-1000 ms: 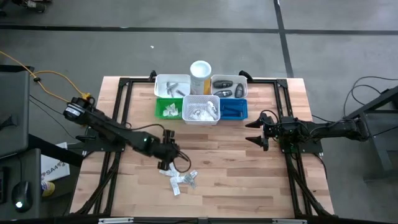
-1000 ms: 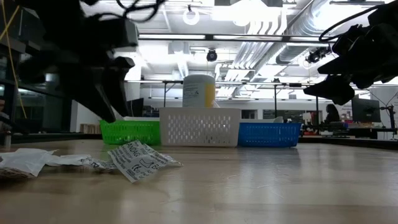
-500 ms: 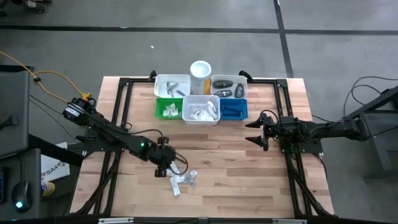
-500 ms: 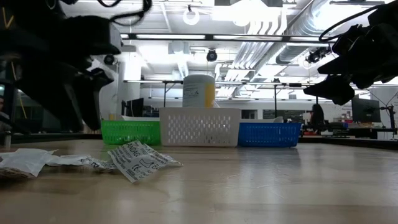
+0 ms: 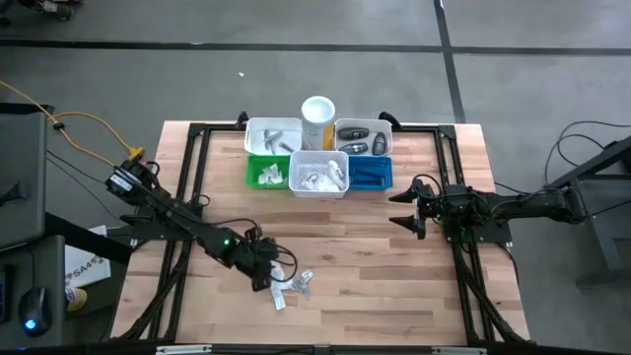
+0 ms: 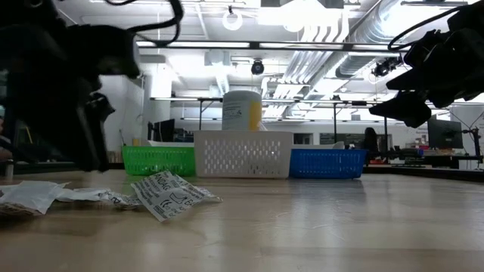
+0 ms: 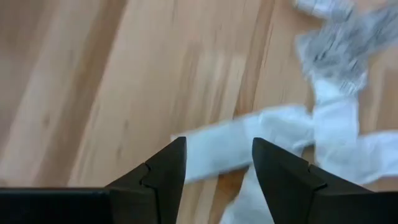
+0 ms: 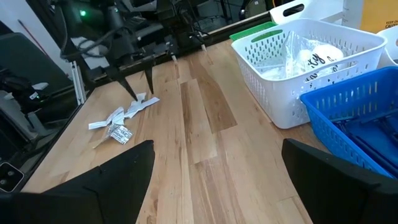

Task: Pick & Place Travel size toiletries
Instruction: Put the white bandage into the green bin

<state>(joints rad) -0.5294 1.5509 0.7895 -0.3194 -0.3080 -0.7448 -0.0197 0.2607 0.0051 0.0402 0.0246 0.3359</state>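
While I am watching from above, the left end effector (image 5: 268,273) is sitting low over the near-left part of the worktop (image 5: 394,276), right at the edge of a small loose heap of packets (image 5: 293,287) lying on the bare wood. Through the left wrist camera I am seeing its two dark fingers (image 7: 163,172) standing partly apart with nothing between them, the tips poised just above a long white packet (image 7: 236,147) that is stretching across the boards, with a crinkly printed packet (image 7: 336,46) lying farther on. From table height, one printed packet (image 6: 172,194) is lying flat in the foreground and more white ones (image 6: 34,195) are trailing off beside it, while the dark bulk of the left arm is hanging above them. The right end effector (image 5: 407,206) is waiting well apart, hovering over the right side of the worktop with its fingers spread wide and holding nothing; its own camera is looking across the wood at the heap and at the bins. At the far edge I am seeing a cluster of bins: a white bin (image 5: 318,175) in the middle holding clear and white packets, a green bin (image 5: 267,173) just beside it on one side with a few pale items inside, and a blue bin (image 5: 370,173) on the other side. Behind those, another white bin (image 5: 272,134) is holding silvery pieces, a further one (image 5: 363,135) is holding dark grey oval pieces, and a tall white-and-yellow cylinder (image 5: 317,119) is standing between them.
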